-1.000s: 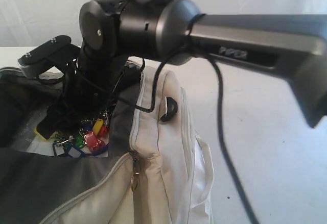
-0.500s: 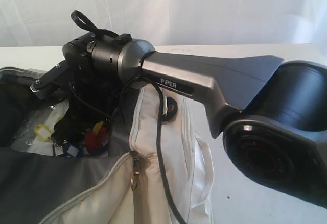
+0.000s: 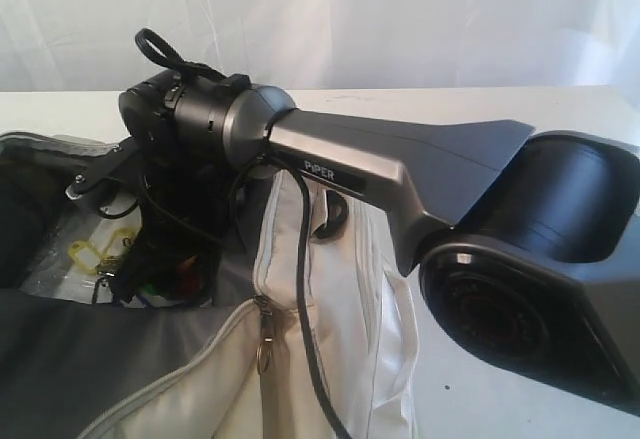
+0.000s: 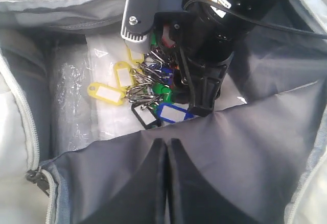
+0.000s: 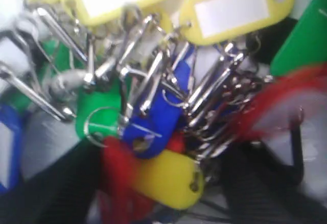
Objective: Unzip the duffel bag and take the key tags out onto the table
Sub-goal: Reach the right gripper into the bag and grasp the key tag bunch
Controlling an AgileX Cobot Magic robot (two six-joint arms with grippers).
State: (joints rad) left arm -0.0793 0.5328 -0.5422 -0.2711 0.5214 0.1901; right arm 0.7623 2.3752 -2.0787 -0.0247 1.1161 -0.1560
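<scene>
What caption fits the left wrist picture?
Right fingers dip into the unzipped duffel bag at the colourful key tags; left fingers shut.

From my station, the white table [image 3: 400,104] carries the cream duffel bag [image 3: 345,359], lying unzipped toward eight o'clock; tabletop extends toward three.

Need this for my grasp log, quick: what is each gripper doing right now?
Left gripper: closed; whether it pinches the bag lining cannot be told.
Right gripper: open, jaws either side of the key tags.
</scene>
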